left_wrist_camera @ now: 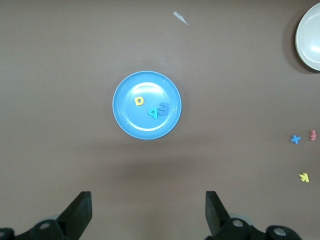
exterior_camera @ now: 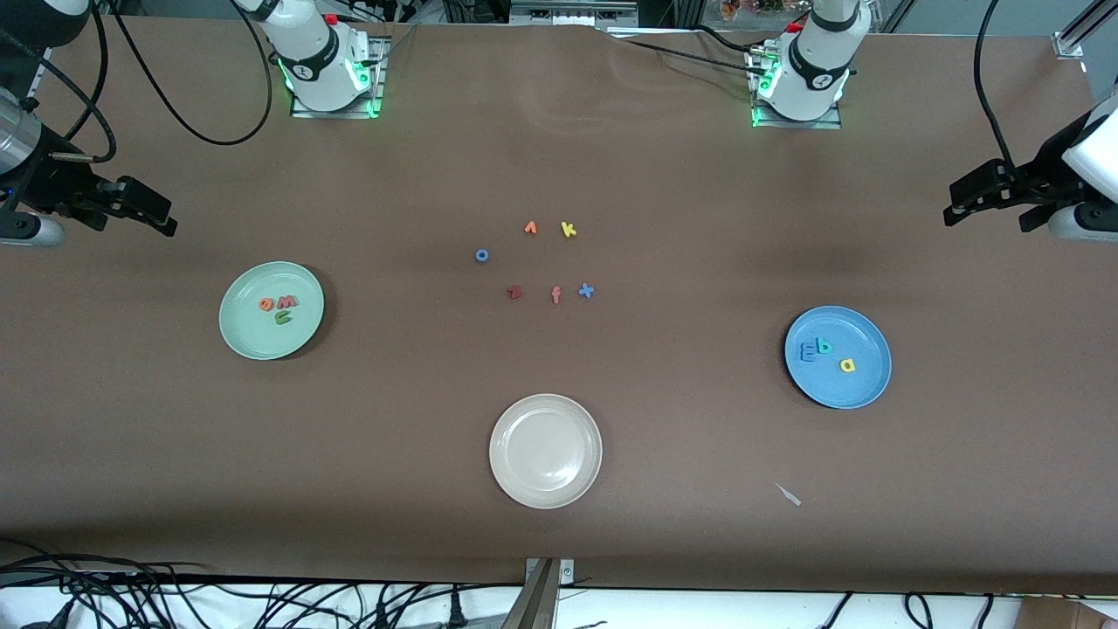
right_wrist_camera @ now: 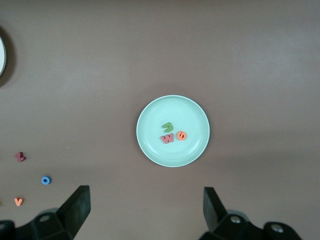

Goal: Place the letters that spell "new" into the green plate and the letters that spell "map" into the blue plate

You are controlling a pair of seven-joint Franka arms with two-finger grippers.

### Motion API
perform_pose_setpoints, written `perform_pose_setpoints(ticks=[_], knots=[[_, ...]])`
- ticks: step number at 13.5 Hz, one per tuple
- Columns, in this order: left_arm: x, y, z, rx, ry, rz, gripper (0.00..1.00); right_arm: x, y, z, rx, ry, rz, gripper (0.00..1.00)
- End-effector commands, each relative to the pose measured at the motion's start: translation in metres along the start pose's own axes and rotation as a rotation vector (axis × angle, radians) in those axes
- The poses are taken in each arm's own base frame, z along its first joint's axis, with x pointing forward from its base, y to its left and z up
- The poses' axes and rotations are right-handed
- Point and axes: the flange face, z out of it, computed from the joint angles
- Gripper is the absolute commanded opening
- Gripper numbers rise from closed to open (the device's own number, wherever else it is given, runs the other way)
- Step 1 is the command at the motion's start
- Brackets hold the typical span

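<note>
The green plate (exterior_camera: 253, 336) (right_wrist_camera: 150, 147) lies toward the right arm's end of the table and holds the green n (exterior_camera: 282, 318) (right_wrist_camera: 168, 126), orange e (exterior_camera: 266, 304) (right_wrist_camera: 181, 135) and red-pink w (exterior_camera: 286, 302) (right_wrist_camera: 168, 138). Toward the left arm's end, the blue plate (exterior_camera: 860, 389) (left_wrist_camera: 137, 124) holds the blue m (exterior_camera: 810, 350) (left_wrist_camera: 162, 108), teal p (exterior_camera: 824, 346) (left_wrist_camera: 153, 113) and yellow a (exterior_camera: 848, 365) (left_wrist_camera: 139, 100). My right gripper (exterior_camera: 162, 217) (right_wrist_camera: 146, 192) hangs open and empty over bare table beside the green plate. My left gripper (exterior_camera: 956, 205) (left_wrist_camera: 148, 197) is open and empty over bare table beside the blue plate.
A cream-white plate (exterior_camera: 546, 476) sits empty near the front edge. Several loose letters lie mid-table: orange v (exterior_camera: 530, 228), yellow k (exterior_camera: 569, 230), blue o (exterior_camera: 481, 255), dark red z (exterior_camera: 514, 293), pink f (exterior_camera: 555, 295), blue x (exterior_camera: 586, 291). A white scrap (exterior_camera: 789, 494) lies near the front edge.
</note>
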Motion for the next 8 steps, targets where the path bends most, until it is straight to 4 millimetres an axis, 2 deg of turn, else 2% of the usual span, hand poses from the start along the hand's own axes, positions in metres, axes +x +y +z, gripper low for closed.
perform_pose_setpoints(ticks=[1,6,8], knots=[[0.0006,0.0084,0.0056,0.006,-0.006,0.017,1.00,-0.0036,0.0009,-0.0088,-0.014,0.007,-0.016,1.00],[0.0053,0.0049,0.0108,0.026,-0.010,0.017,1.00,-0.0028,0.0060,-0.0075,-0.015,0.001,-0.007,1.00],[0.0061,0.0041,0.0066,0.059,-0.002,0.024,1.00,-0.0028,0.0061,-0.0075,-0.015,0.001,-0.007,1.00]])
